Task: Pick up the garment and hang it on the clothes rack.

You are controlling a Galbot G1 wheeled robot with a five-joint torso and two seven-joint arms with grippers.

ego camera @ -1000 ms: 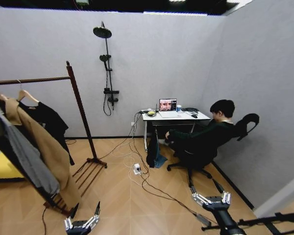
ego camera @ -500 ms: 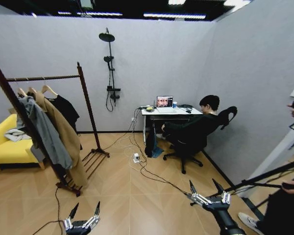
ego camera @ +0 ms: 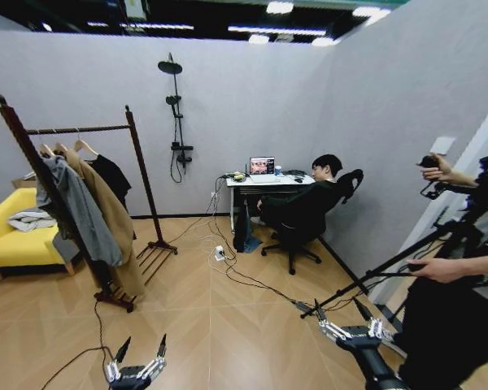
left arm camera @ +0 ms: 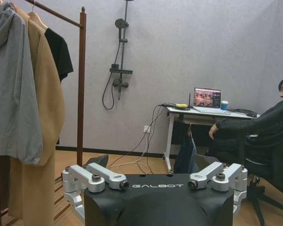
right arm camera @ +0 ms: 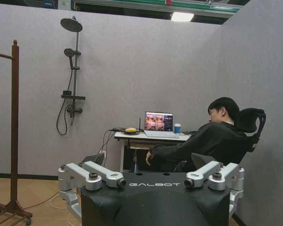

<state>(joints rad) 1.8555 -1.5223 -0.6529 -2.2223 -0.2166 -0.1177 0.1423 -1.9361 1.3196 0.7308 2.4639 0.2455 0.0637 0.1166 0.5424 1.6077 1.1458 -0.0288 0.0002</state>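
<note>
The garment [ego camera: 112, 175], a black T-shirt on a wooden hanger, hangs from the bar of the clothes rack [ego camera: 132, 154] at the left of the room. It is the rearmost piece, behind a tan coat [ego camera: 114, 231] and a grey jacket [ego camera: 75, 207]. In the left wrist view the garment [left arm camera: 59, 51] shows beside the clothes rack's post [left arm camera: 81, 84]. My left gripper [ego camera: 137, 363] is low at the front, open and holding nothing, well short of the rack. My right gripper [ego camera: 346, 320] is also low, open and holding nothing. Each wrist view shows its own spread fingers: left gripper [left arm camera: 155, 181], right gripper [right arm camera: 152, 180].
A yellow sofa [ego camera: 12, 248] stands behind the rack. A black shower stand [ego camera: 177, 122] is on the back wall. A person sits at a desk [ego camera: 264, 180] with a laptop. Cables [ego camera: 228, 272] trail over the wooden floor. A person with a camera tripod [ego camera: 407, 264] stands at the right.
The whole picture has shifted: the rack now shows in full and farther off, and the tripod and its operator have come into view at the right. Both grippers stay open and low.
</note>
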